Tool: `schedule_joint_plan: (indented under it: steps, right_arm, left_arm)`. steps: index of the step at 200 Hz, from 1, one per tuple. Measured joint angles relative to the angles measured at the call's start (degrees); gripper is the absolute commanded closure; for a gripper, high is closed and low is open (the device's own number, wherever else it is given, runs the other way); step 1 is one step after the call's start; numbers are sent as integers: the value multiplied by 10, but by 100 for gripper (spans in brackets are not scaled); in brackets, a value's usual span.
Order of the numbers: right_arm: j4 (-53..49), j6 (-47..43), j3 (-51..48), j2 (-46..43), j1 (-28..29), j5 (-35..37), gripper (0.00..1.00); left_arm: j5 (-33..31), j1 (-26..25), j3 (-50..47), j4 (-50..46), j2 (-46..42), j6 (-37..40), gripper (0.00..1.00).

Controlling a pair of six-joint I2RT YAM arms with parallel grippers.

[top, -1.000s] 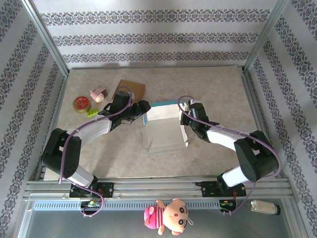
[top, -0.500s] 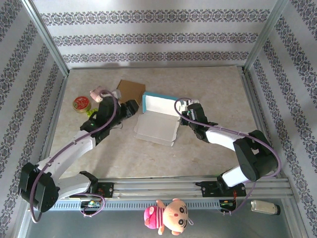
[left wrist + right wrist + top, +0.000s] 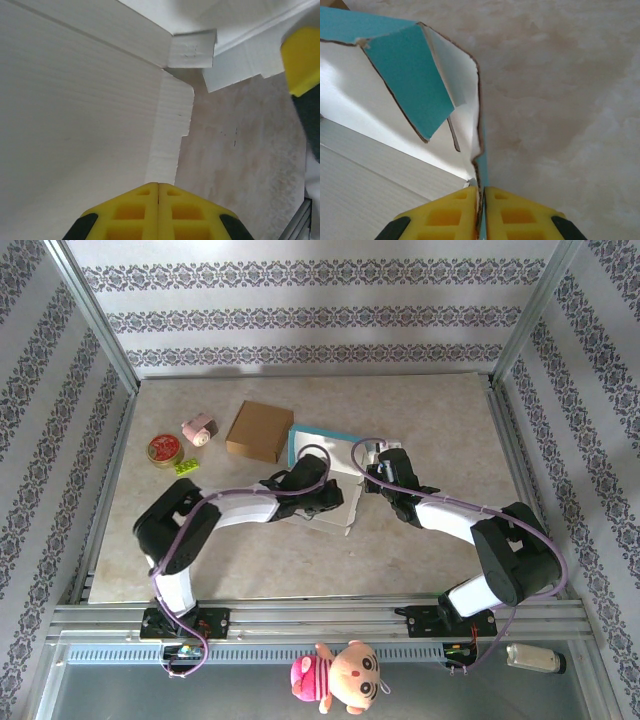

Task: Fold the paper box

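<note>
The paper box (image 3: 325,452), white inside and teal outside, lies opened out at the table's middle. My left gripper (image 3: 336,502) rests low over its flat white front panel (image 3: 80,115), near that panel's notched right edge. Its yellow fingers (image 3: 158,186) are pressed together, shut, with nothing between them. My right gripper (image 3: 369,480) is shut on the box's upright right wall (image 3: 481,165), whose thin teal-and-white edge runs between the yellow pads (image 3: 481,190). A teal flap (image 3: 407,75) folds inward beside that wall.
A brown cardboard box (image 3: 260,430) stands just left of the paper box. Further left are a pink object (image 3: 198,428), a red tin (image 3: 163,450) and a green brick (image 3: 185,467). Patterned walls enclose the marbled table (image 3: 420,560). A plush toy (image 3: 335,675) lies below the rail.
The box's front panel stayed flat. My left arm swung from the box's left side onto that panel and shut its jaws. The right gripper kept its hold.
</note>
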Motion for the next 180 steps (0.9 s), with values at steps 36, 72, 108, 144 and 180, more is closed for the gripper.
schedule_joint_plan:
  steps: [36,72,108,144,180]
  right_arm:
    - [-1,6,0,0,0,-2,87]
    - [-19,34,6,-2,1,-2,88]
    - [-39,90,10,-13,17,-1,87]
    - [-50,139,10,-19,29,1,87]
    - [-38,160,-7,-17,57,30,86]
  left_arm:
    - [54,-8,39,40,92,-11,100]
    - [81,-10,57,74,118,-17,100]
    - [93,-10,79,77,135,-17,100]
    - [92,-10,95,70,143,-15,100]
    - [88,-10,98,66,143,-12,100]
